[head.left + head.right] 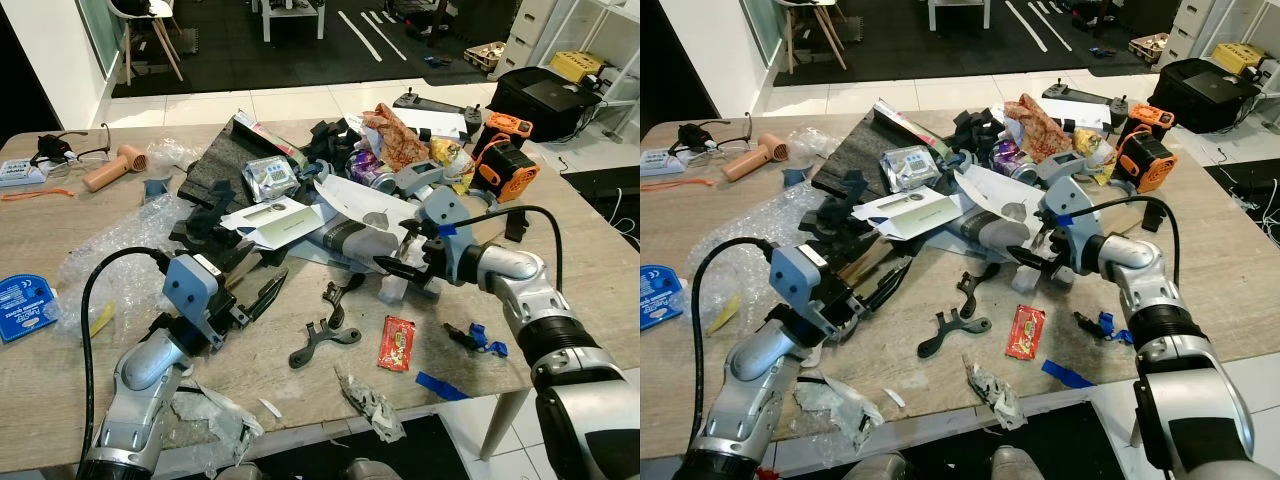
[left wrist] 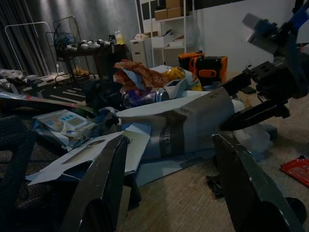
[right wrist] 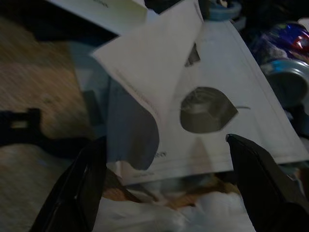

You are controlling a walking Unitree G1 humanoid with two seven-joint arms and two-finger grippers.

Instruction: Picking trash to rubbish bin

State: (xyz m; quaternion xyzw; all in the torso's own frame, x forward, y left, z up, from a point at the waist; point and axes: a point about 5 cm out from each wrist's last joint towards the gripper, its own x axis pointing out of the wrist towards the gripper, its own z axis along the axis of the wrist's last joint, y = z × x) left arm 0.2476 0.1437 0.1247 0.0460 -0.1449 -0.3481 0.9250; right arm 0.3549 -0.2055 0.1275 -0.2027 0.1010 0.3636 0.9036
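Two grippers work over the cluttered wooden table (image 1: 590,290). Landmark: the white folded cardboard sheet with hexagon cutout (image 1: 362,208), mid-table. Nearest the robot, w/ respect to it, lies crumpled clear plastic wrap (image 1: 212,412) at the table edge, and a small red snack wrapper (image 1: 398,343) flat on the wood. Left gripper (image 1: 262,292) hovers just left-front of the sheet, fingers spread, nothing between them. Right gripper (image 1: 402,257) sits at the sheet's right front edge, fingers also spread, tips close to the card; contact I cannot tell. Beyond the sheet: crushed blue drink can (image 1: 372,178), then orange-black battery pack (image 1: 505,167).
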